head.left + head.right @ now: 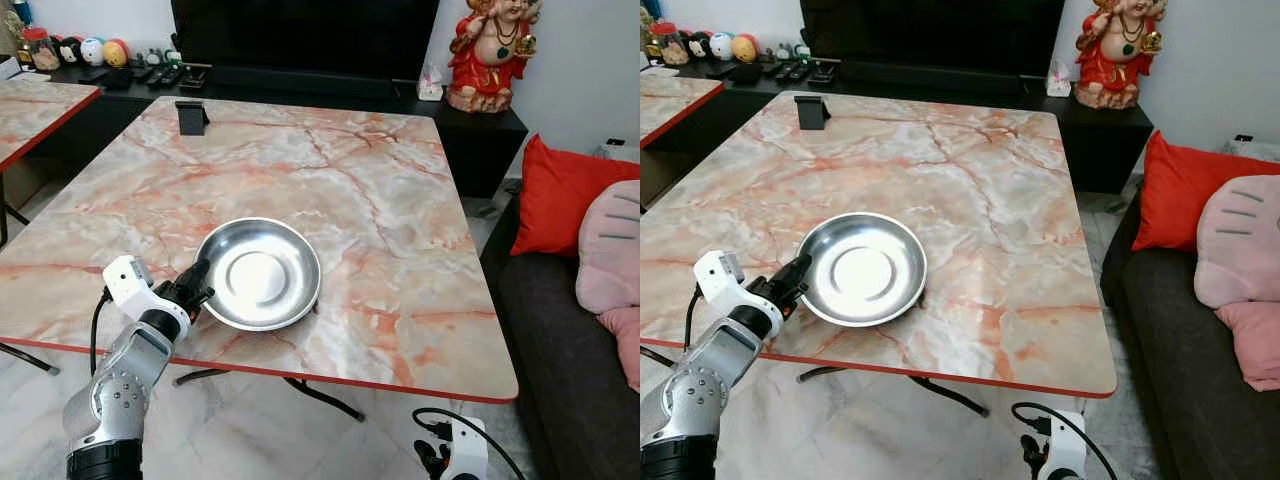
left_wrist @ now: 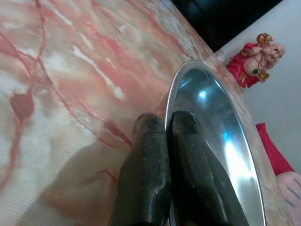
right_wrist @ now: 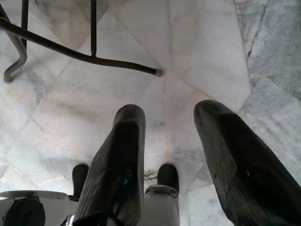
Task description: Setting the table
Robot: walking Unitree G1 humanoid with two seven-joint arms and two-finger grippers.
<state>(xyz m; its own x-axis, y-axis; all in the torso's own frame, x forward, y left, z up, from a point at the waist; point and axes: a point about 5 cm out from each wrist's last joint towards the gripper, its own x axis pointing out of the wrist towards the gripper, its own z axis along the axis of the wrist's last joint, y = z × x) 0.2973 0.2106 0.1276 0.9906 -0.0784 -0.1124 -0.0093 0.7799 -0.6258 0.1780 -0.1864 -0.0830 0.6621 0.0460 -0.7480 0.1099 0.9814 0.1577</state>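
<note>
Up close, the left gripper (image 1: 198, 283) has its two black fingers (image 2: 153, 160) pinched onto the left rim of a round, shallow, shiny steel plate (image 1: 262, 274), one finger outside the rim and one inside it, as the left wrist view shows. That plate is held tilted above the pink-and-white marbled tabletop with a red edge (image 1: 380, 210), near its front edge and a little left of the middle. At the far left corner of the tabletop stands a small black stand-like object (image 1: 191, 117), well apart from the plate. Behind the tabletop runs a low black cabinet (image 1: 480, 140), carrying a red and gold laughing figurine (image 1: 490, 50) at its right end and a row of small colourful ornaments (image 1: 90, 50) at its left end. On the right sits a dark grey sofa (image 1: 560, 350) with a red cushion (image 1: 555, 195) and a pink cushion (image 1: 610, 250). The right gripper (image 3: 169, 141) hangs low beside the near right of the tabletop, its fingers spread apart over the pale marble floor (image 3: 197, 61), holding nothing
</note>
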